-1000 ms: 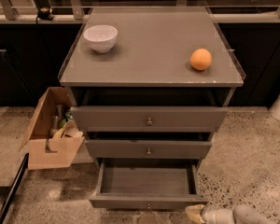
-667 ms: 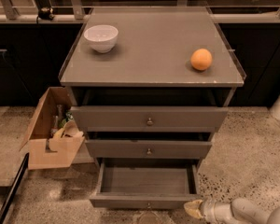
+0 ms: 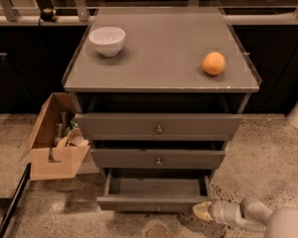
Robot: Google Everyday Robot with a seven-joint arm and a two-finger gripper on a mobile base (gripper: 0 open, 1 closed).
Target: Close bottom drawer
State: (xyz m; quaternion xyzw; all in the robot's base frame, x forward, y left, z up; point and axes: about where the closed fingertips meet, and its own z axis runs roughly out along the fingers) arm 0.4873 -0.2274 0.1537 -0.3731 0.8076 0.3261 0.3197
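Note:
The bottom drawer (image 3: 156,188) is the lowest of three grey-brown drawers in the cabinet. It stands pulled out, its shallow box showing empty, with a small round knob (image 3: 158,208) on its front. My gripper (image 3: 200,211) is at the bottom right, its pale tip right at the right end of the drawer front. The white arm (image 3: 253,215) runs off to the lower right.
The middle drawer (image 3: 158,158) and top drawer (image 3: 159,126) sit above. On the cabinet top (image 3: 164,53) stand a white bowl (image 3: 107,40) and an orange (image 3: 213,63). An open cardboard box (image 3: 55,138) with items sits on the speckled floor to the left.
The bottom drawer has slid in somewhat and shows less of its inside. My gripper has stayed against the right end of its front, following it toward the cabinet.

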